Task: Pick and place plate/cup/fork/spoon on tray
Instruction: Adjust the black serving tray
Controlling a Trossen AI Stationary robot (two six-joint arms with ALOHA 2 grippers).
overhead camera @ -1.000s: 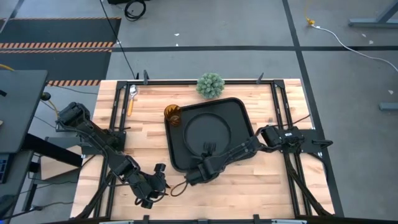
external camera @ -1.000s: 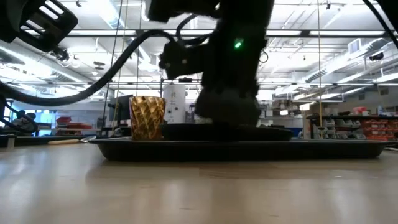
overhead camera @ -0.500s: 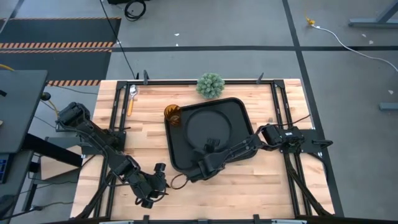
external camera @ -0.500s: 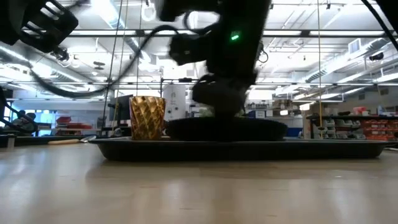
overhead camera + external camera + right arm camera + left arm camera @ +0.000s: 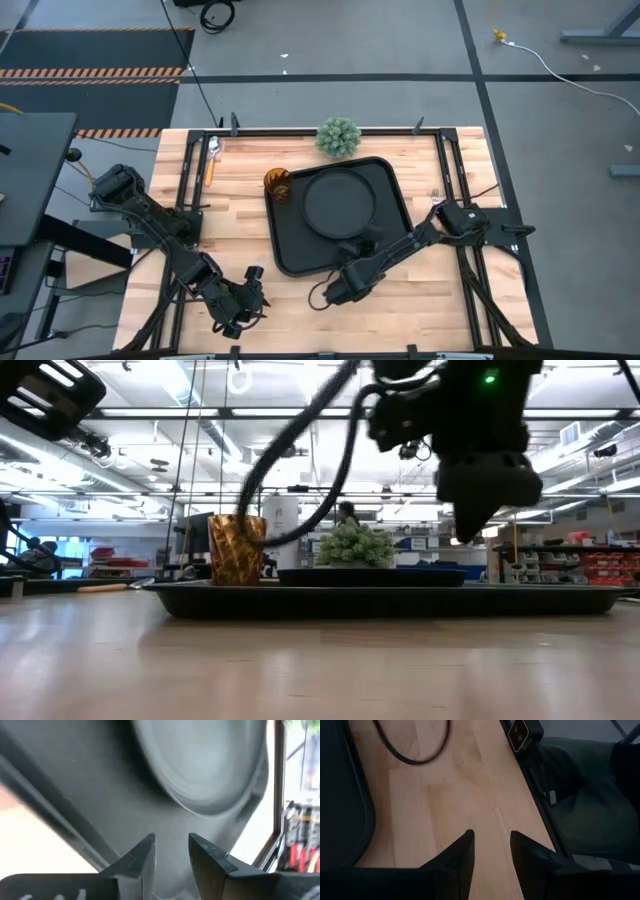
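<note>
A pale butcher-block table (image 5: pixel 230 215) stands on a grey concrete floor (image 5: pixel 330 40) crossed by dark lines, with an orange-and-black hazard strip (image 5: pixel 90 72) at one side. Beyond it, long ceiling lights (image 5: pixel 180 380) run over shelving (image 5: pixel 560 565) (a person (image 5: pixel 346 513) stands far back).

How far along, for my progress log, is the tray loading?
Done: the round black plate lies on the black rectangular tray. In hand: nothing; the right gripper hovers open over the tray's near rim, the left gripper waits open near-left. Left: the amber plastic cup beside the tray's corner, the yellow-handled spoon by the far edge; a small silver fork by the right arm's base.
</note>
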